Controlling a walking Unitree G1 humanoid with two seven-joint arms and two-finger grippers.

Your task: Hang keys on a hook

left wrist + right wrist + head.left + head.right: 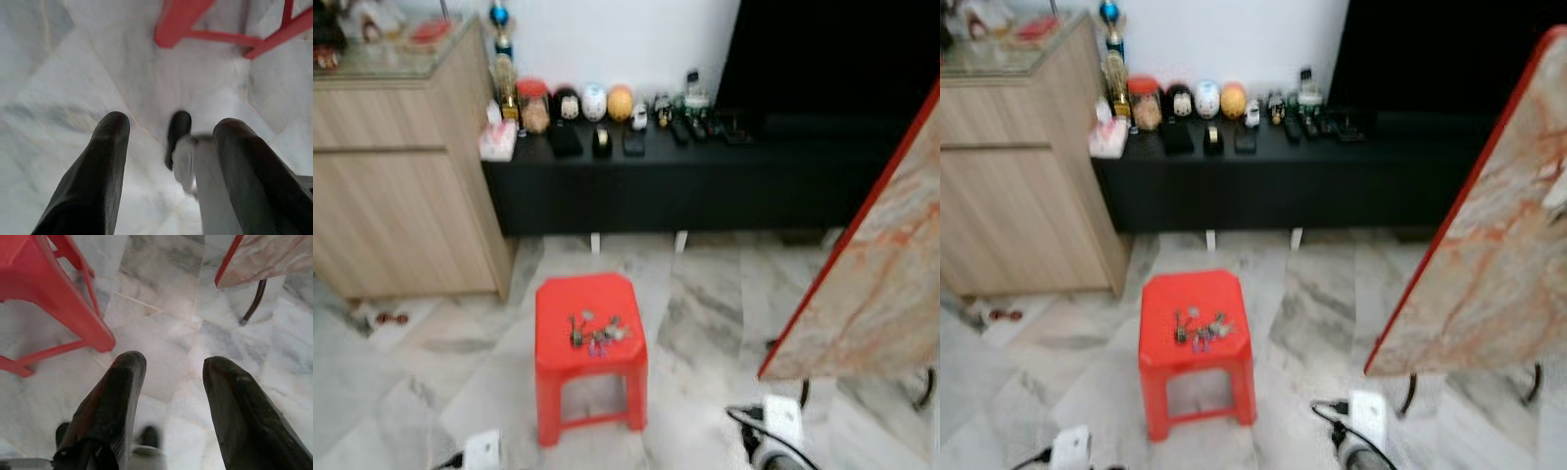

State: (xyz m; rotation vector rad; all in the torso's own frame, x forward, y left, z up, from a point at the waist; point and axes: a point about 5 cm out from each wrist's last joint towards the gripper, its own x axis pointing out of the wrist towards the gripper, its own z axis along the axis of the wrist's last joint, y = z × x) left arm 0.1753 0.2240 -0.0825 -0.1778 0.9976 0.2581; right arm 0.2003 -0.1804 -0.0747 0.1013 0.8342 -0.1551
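Nearest the camera, at the bottom of the head views, two white box-shaped parts of the robot's arms, with black cables, hang above the grey-veined marble floor point(705, 313): one at left point(481, 448), one at right point(781, 419).

Left end effector point(166, 161): hangs low over the floor beside a stool leg, fingers spread apart, holding nothing.

Red plastic square-topped stool point(563, 294): stands mid-floor. The bunch of metal keys with small coloured tags point(595, 333) lies loose on its seat, toward the front edge and slightly right of centre, at a height an arm could likely reach. No hook can be made out.

Right end effector point(171, 396): also low over the floor, to the stool's right, fingers apart and empty.

Behind, left to right: a light wooden cabinet point(401, 196), a long black low shelf point(705, 176) carrying jars and small ornaments, and a tilted marble-patterned board with red edging point(871, 284) at right.

Assessment: keys not on a hook; both arms appear idle.
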